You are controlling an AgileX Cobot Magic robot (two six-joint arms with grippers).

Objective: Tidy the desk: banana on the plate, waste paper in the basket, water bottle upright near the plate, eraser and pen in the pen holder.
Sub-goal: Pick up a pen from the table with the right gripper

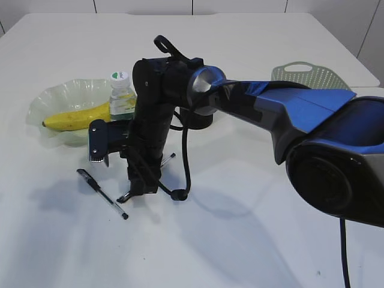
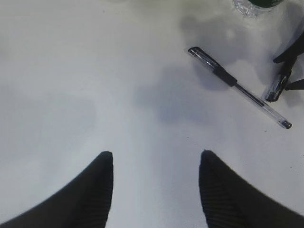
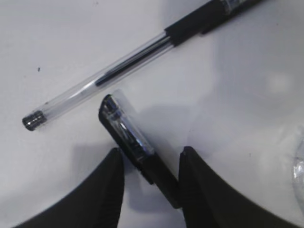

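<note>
Two clear pens with black grips are here. One pen [image 1: 102, 193] [image 2: 237, 88] [image 3: 118, 66] lies loose on the white table. The other pen [image 3: 128, 133] [image 2: 275, 88] lies aslant between the fingers of my right gripper [image 3: 152, 152] [image 1: 135, 193], which points down and is closing on it. My left gripper [image 2: 156, 154] hangs open over bare table, out of the exterior view. The banana [image 1: 75, 118] lies on the clear plate [image 1: 54, 96], with the water bottle [image 1: 122, 96] upright beside it. Eraser and waste paper are not visible; the black pen holder is partly hidden behind the right arm.
A green basket [image 1: 309, 77] stands at the back right. The right arm [image 1: 270, 114] reaches across the table from right to left and hides what is behind it. The bottle's base [image 2: 256, 5] shows at the top of the left wrist view.
</note>
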